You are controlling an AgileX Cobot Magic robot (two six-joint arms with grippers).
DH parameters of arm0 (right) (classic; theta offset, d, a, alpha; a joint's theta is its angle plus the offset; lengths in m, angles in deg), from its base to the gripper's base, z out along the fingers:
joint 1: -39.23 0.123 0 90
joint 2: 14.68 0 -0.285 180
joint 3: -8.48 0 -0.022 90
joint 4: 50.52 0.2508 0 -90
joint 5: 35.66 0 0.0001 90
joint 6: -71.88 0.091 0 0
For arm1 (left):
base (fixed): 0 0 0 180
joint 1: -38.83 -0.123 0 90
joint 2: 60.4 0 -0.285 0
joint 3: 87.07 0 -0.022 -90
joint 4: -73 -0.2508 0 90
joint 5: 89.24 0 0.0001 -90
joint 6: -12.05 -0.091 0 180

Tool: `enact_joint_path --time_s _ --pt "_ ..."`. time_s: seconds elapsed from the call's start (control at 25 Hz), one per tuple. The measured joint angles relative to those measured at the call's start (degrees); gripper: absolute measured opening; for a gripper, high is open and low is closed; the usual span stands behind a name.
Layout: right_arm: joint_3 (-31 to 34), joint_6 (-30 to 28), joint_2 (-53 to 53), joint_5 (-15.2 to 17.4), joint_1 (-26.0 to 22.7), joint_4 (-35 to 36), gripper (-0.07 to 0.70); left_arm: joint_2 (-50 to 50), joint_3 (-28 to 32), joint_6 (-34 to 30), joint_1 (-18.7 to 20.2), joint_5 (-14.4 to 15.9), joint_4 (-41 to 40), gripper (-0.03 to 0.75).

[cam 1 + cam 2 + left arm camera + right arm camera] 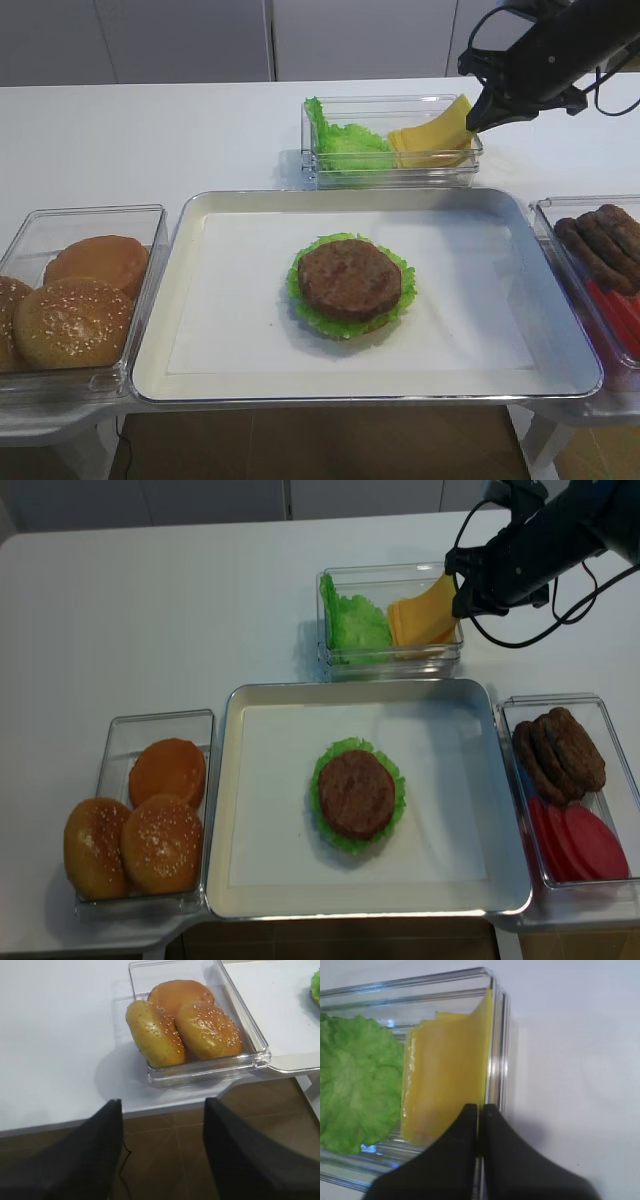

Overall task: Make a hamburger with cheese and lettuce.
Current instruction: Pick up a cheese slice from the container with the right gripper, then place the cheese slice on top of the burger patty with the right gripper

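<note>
The hamburger (349,283) lies mid-tray: a brown patty (357,794) on a lettuce (300,292) leaf whose frilly rim shows all round. Yellow cheese (455,1060) slices stand bent in the right half of a clear container (392,178) at the back. My right gripper (479,1110) is shut on the near edge of one cheese slice, tight against the container's right wall; from above it (478,118) sits at that container's right end. My left gripper (162,1110) is open and empty, hanging over the table's front edge with floor below it.
More green leaves (355,1085) fill the container's left half. A clear box of sesame buns (200,1020) stands left of the metal tray (480,205). Right of the tray, another box holds patties (560,750) and red slices (585,845).
</note>
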Motion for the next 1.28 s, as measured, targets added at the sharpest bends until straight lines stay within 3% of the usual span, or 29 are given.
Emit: enact_joint_path --time_s 0.36,0.64,1.0,1.28 --pt "0.0 -0.1 3.5 0.7 0.0 0.0 0.011 0.0 0.0 0.0 0.0 0.0 0.0 0.387" --pt "0.0 -0.1 7.5 3.2 0.0 0.0 0.011 0.0 0.0 0.0 0.0 0.0 0.0 0.387" --pt "0.1 -0.1 16.0 11.8 0.0 0.0 0.01 0.0 0.0 0.0 0.0 0.0 0.0 0.387" --pt "7.2 -0.1 25.3 12.9 1.0 0.9 0.01 0.0 0.0 0.0 0.0 0.0 0.0 0.387"
